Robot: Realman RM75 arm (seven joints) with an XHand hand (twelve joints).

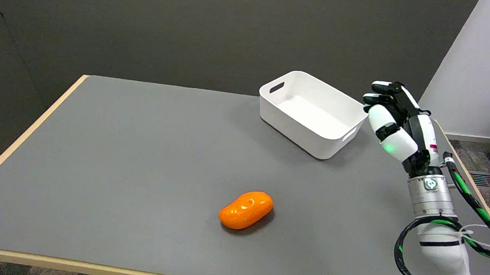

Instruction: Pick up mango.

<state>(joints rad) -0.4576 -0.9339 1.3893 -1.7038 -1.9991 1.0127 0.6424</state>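
Lying on its side on the grey desk (pixel 121 147), the orange mango (pixel 246 210) is seen toward the near edge, a little left of the picture's middle, with a glossy highlight on its upper surface. Nothing is touching it. A white bin (pixel 312 114) with cut-out handles in its short walls is set farther back and to the right, well apart from the mango, and its inside is seen bare. The desk is edged in pale wood.

At the right side, the right robot hand (pixel 392 121) is held in the air above the desk, just beside the bin's near right corner and well apart from the mango. Its fingers are raised and loosely curved toward the bin, close to one another, and nothing is held in them. A green light is lit on the white palm shell. On the silver wrist cuff below the hand a small round emblem can be made out, but no letters can be read on it. A small red mark on the side of the hand is too small to be read. Black and green cables are looped around the white forearm.
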